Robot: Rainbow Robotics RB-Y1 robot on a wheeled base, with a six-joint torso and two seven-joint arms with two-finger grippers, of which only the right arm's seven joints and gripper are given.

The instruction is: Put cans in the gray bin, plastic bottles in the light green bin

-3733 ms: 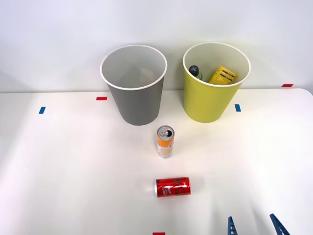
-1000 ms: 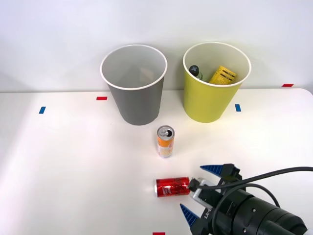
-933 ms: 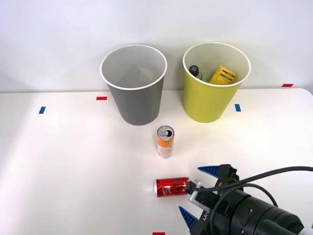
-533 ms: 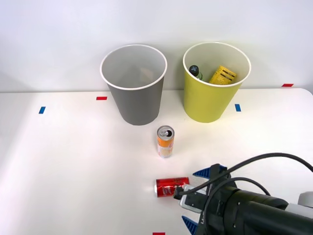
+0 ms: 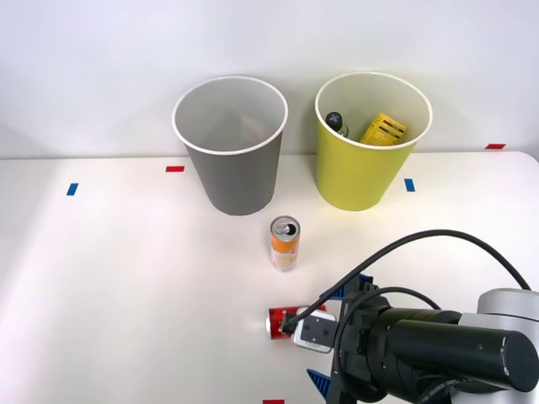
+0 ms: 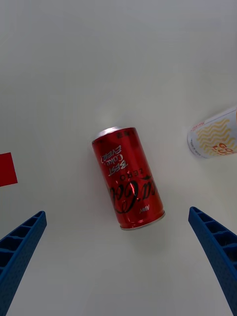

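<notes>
My right claw (image 6: 118, 261) is spread wide, holding nothing, one blue ribbed finger (image 6: 19, 249) on each side of the red can (image 6: 128, 177) and clear of it. The can lies on its side on the white table (image 6: 118, 59), between the fingers and a little ahead of their tips, tilted slightly against the claw's line (white lettering facing up at me). In the front view the arm covers most of that can (image 5: 276, 322); its end pokes out just beyond the claw (image 5: 330, 337).

The orange-and-white can (image 5: 285, 243) stands upright farther out from the claw, toward the bins. Beyond it the gray bin (image 5: 231, 147) and the light green bin (image 5: 370, 143) stand side by side, well apart from the claw. The clear bottle (image 5: 337, 124) and the yellow container (image 5: 383, 130) are in the green one.

A red tape mark (image 6: 7, 169) sits on the table beside one finger.
</notes>
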